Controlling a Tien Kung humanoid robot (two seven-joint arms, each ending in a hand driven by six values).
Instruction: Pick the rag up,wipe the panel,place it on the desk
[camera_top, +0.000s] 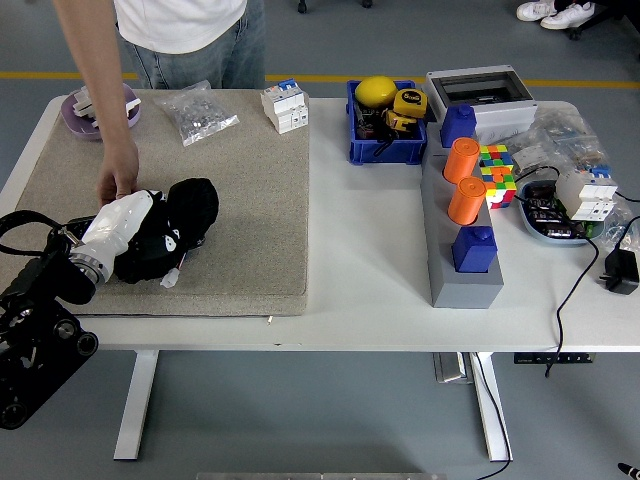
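Left hand (150, 232) presses the black rag (180, 225) onto the panel (185, 245), which is almost fully hidden under it, on the tan mat (250, 200) at bench (370, 260) left. Fingers are covered by the rag; cannot tell how far they are closed. Person's hand (118, 180) rests on the mat just behind. No readable writing; the rag's white marks are illegible.

- The middle and right of the beige felt mat (250, 200) lie bare, open to passage.
- A person's bare hand (118, 182) blocks the mat's left, just behind the black rag (175, 228).
- The white surface (365, 240) between mat and grey block holder (462, 275) is free.
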